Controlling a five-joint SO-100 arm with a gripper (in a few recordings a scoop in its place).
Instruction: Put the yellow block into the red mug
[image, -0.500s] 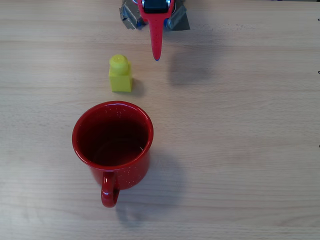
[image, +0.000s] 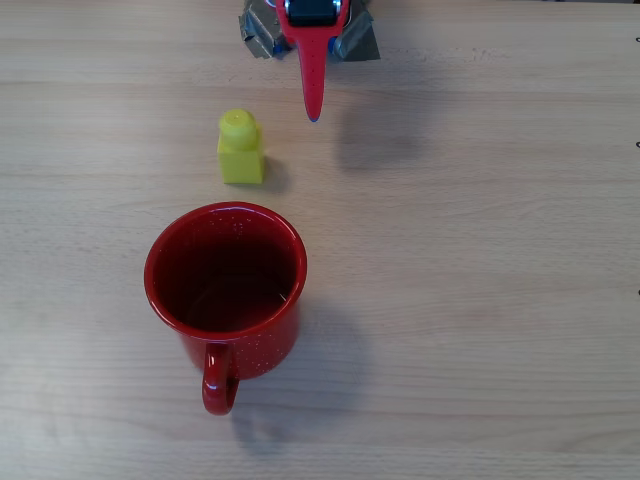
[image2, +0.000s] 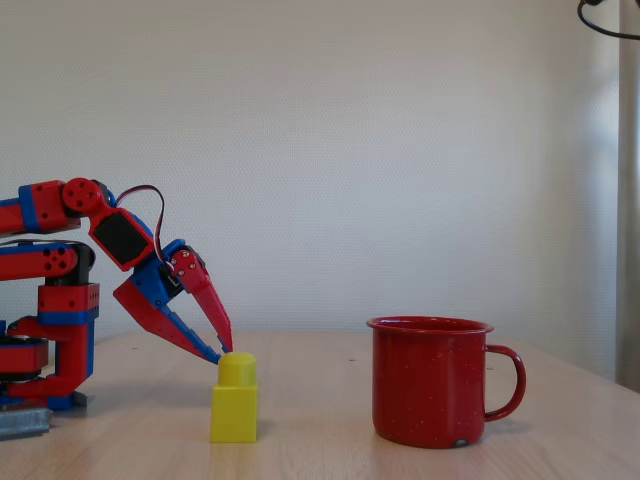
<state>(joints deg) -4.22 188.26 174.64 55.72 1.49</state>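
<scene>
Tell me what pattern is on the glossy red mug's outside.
Tiny white speckles on the glossy red enamel mug, clearest in the overhead view.

A pale wood-grain table (image: 480, 250) carries the yellow block (image: 240, 148), standing stud up, and near it but apart the upright red mug (image: 226, 290), its handle pointing away from the block

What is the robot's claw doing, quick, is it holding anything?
Gripper: shut, holding nothing; its tips sit near the block, which stands on the table.
</scene>
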